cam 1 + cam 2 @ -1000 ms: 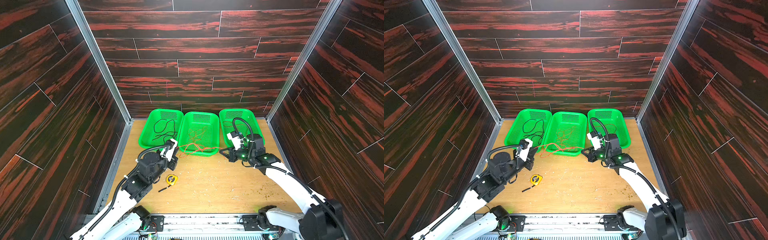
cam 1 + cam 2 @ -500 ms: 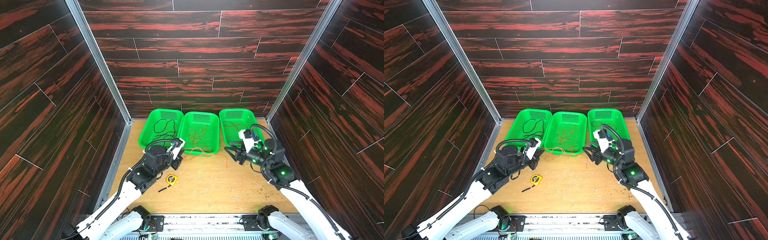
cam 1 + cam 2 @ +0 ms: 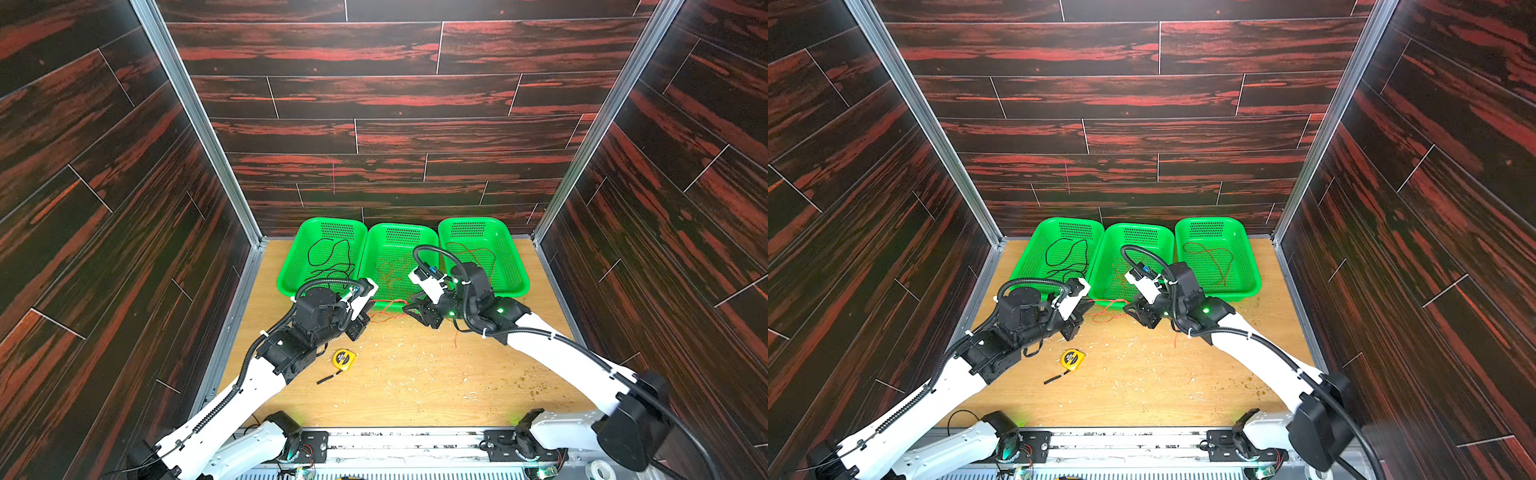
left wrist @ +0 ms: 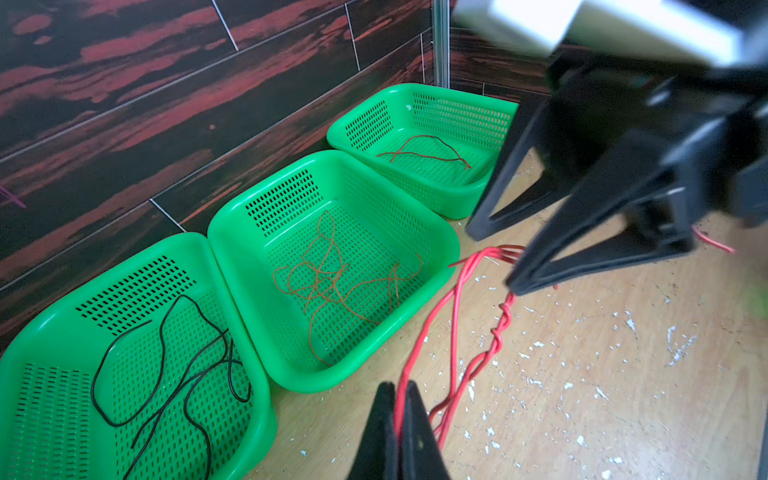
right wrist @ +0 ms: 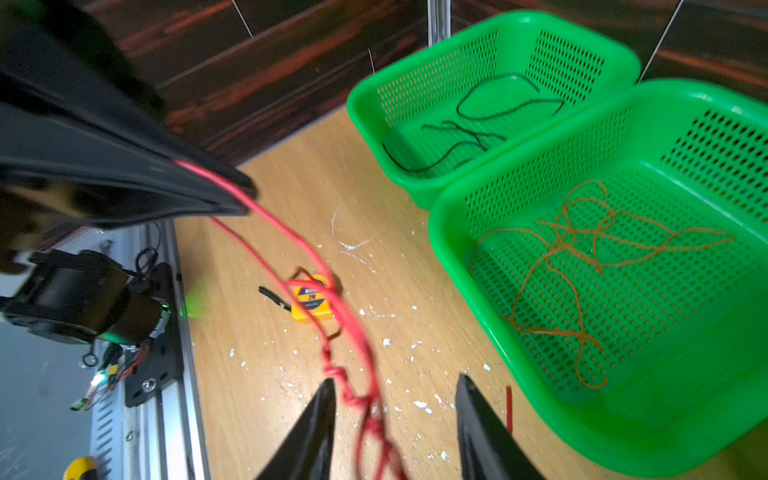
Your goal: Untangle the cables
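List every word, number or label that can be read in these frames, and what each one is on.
"2M": on the face label of the yellow tape measure, right wrist view.
Line above it on that label: blurred and partly crossed by the red cable, unreadable.
Tape measure label in both top views: too small to read.
Nothing else carries readable text.

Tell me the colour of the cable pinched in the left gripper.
Bright red, best seen in the left wrist view, where the cable leaves the left gripper.
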{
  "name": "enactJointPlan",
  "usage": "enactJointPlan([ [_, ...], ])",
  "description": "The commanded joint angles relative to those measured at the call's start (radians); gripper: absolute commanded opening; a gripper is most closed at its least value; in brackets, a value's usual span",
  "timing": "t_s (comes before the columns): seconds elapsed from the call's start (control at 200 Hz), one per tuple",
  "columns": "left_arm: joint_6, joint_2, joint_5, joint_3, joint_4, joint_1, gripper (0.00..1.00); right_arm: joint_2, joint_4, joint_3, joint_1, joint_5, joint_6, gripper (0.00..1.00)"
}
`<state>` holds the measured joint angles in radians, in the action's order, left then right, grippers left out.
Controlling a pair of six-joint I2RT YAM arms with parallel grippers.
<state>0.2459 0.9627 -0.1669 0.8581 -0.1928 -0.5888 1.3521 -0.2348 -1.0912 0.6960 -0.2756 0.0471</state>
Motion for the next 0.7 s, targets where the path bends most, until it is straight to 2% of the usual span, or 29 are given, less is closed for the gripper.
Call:
enactJointPlan([
  [0.0,0.034,-0.001,-0.018,0.042,-0.014,-0.004,0.00,0.051,0.009,-0.038,0.004,0.004,0.006,0.36],
  [0.095,0.033,0.002,-0.021,0.050,-0.015,-0.005,0.00,0.065,0.038,-0.033,0.004,0.053,-0.029,0.11],
  [0.155,0.018,0.004,-0.013,0.052,-0.011,-0.005,0.02,0.057,0.075,-0.020,0.004,0.074,-0.055,0.00],
  [0.175,0.006,0.002,-0.006,0.051,-0.006,-0.005,0.11,0.050,0.090,-0.013,0.004,0.082,-0.064,0.00],
  [0.205,-0.015,-0.001,0.014,0.045,0.006,-0.005,0.33,0.039,0.119,-0.002,0.004,0.099,-0.082,0.00],
  [0.225,-0.033,-0.006,0.033,0.039,0.020,-0.005,0.44,0.030,0.139,0.006,0.004,0.111,-0.099,0.00],
  [0.351,-0.185,-0.080,0.169,-0.041,0.156,-0.004,0.98,-0.005,0.242,0.043,-0.001,0.149,-0.189,0.00],
  [0.481,-0.307,-0.147,0.201,-0.111,0.241,-0.004,0.99,-0.004,0.316,0.048,-0.005,0.144,-0.278,0.00],
  [0.696,-0.491,-0.167,0.125,-0.217,0.405,-0.005,0.91,0.006,0.443,0.047,-0.006,0.055,-0.392,0.00],
])
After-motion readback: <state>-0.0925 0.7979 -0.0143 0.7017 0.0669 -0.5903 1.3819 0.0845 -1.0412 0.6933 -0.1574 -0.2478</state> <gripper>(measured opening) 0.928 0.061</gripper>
